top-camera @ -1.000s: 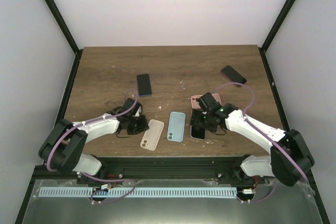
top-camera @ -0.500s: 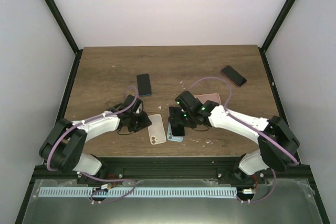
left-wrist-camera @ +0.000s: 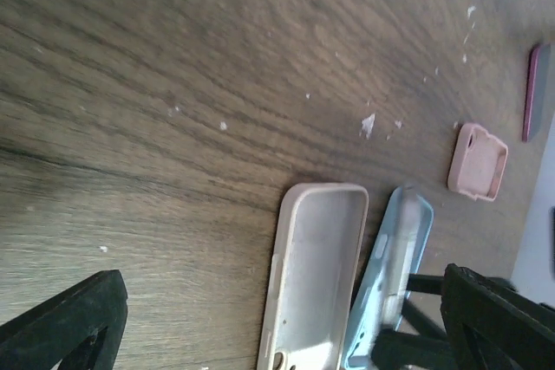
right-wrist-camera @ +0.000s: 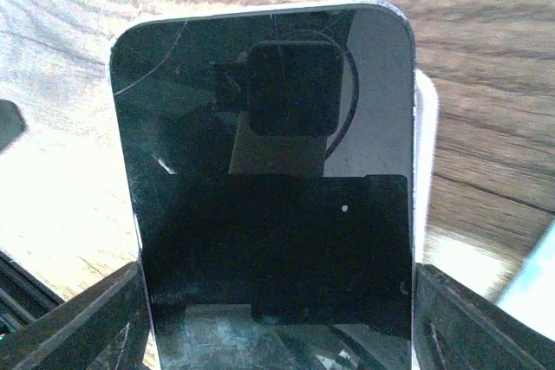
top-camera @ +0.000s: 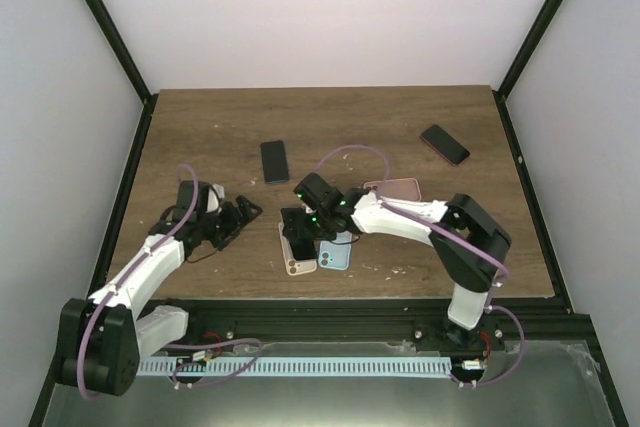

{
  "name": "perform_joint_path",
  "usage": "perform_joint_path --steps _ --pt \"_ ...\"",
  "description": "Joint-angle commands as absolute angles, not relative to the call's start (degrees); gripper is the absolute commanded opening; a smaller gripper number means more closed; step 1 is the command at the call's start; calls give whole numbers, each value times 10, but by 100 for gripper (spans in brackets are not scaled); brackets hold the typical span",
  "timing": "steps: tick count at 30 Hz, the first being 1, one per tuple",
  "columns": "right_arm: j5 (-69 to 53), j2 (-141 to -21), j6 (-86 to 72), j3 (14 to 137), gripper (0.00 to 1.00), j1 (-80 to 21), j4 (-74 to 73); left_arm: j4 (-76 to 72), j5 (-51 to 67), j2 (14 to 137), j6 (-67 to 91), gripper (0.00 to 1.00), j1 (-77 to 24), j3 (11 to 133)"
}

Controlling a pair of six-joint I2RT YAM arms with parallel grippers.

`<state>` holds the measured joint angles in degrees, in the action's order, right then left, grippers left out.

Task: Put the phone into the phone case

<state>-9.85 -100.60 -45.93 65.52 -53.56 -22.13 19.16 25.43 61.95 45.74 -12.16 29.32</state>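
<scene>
Wooden table is bare and slick under the beige case, and nothing pins that case. Biggest risk, I'd say: a press from the phone skates it sideways into the blue case lying just beside it instead of seating. Next: the phone looks tilted, far end over the case and near end up in the claw, so a skewed entry could wedge one corner on the rim and pop the rest out. Smaller: the claw's fingers straddle the phone's sides, right where the case walls need to go, so a full press-in may be blocked until the grip shifts. Smallest: letting go too early, and the phone slides off onto the wood.

Pose: right arm reaches across the middle toward the left, wrist angled down. Right claw is clamped on the phone's side edges and holds it right over the beige case near the front of the table — can't tell if the two are touching. Left arm sits off to the left, folded low. Left claw is spread wide with nothing in it, near the case but apart from it.
</scene>
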Motion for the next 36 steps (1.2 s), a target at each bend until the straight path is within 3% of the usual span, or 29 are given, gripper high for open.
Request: perform_joint_path --steps 1,6,26,36 --pt "-116 -1040 -454 707 68 -557 -195 241 271 593 431 100 -92 318" --pt "-115 -1078 -458 733 67 -565 -216 242 262 574 428 99 -90 311" --pt "-66 -1070 -531 723 72 -586 -260 187 300 583 439 78 -90 265" --pt "-54 -1059 -567 712 88 -592 -270 140 339 619 438 65 -90 242"
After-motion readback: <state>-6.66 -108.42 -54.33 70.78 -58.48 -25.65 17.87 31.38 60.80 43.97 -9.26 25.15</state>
